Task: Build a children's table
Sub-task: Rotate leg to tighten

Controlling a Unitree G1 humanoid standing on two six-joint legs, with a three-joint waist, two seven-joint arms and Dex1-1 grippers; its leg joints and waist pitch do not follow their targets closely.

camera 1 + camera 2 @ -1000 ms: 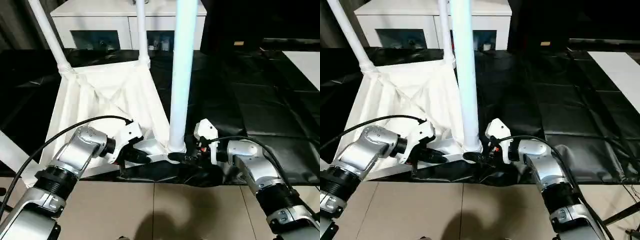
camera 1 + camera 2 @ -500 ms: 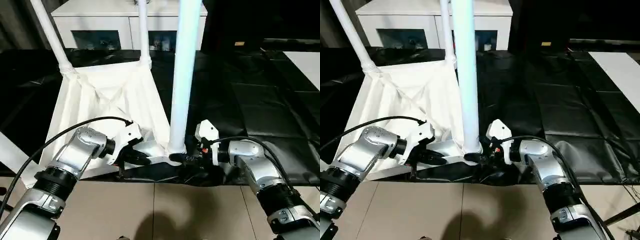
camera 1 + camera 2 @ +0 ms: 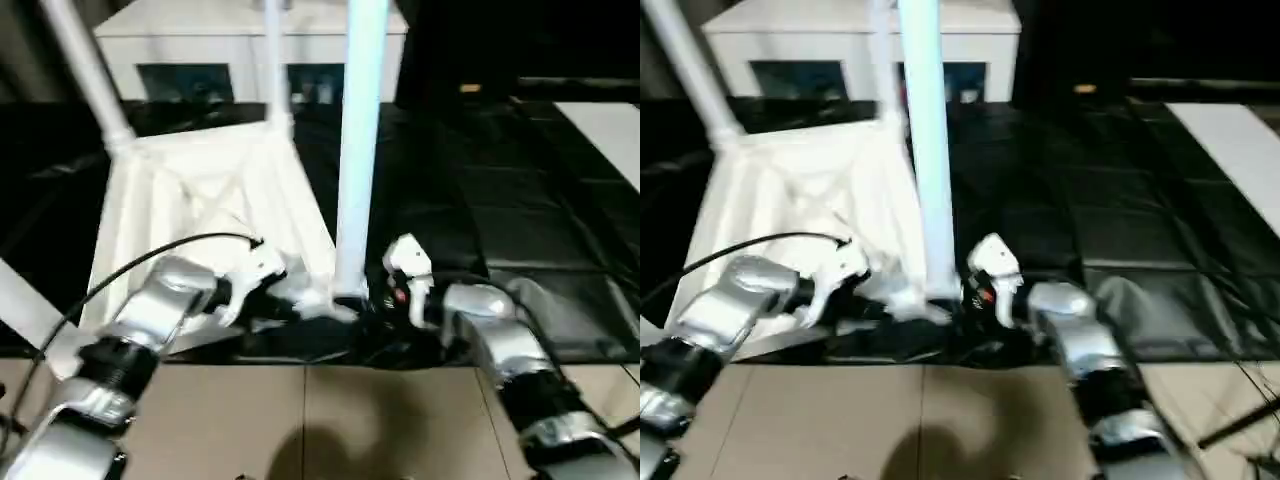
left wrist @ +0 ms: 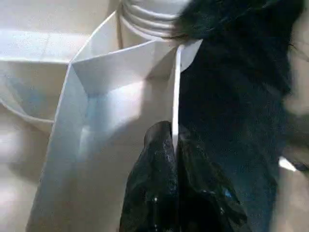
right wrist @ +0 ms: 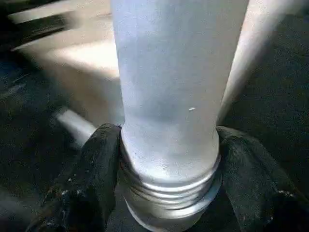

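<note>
The children's table top [image 3: 200, 190] lies upside down on the black-covered work table, ribbed underside up. Its near leg [image 3: 358, 150] stands upright in the front corner socket. Two more legs [image 3: 85, 70] [image 3: 272, 60] rise from the far corners. My left gripper [image 3: 290, 300] is shut on the thin front rim of the top [image 4: 175, 87], just beside that socket. At the leg's threaded base [image 5: 169, 183] my right gripper [image 3: 365, 305] has one finger [image 5: 96, 164] pressed on each side of the tube.
A white cabinet [image 3: 240, 40] with glass doors stands behind the work table [image 3: 500, 180]. The table's front edge runs just under both grippers, with tiled floor [image 3: 320, 420] below. A white tube [image 3: 25, 300] slants at the left edge. A white panel [image 3: 610, 125] lies far right.
The whole picture has shifted and blurred with the camera. My right fingers have closed in a little around the near leg's base. My left gripper keeps its hold on the rim.
</note>
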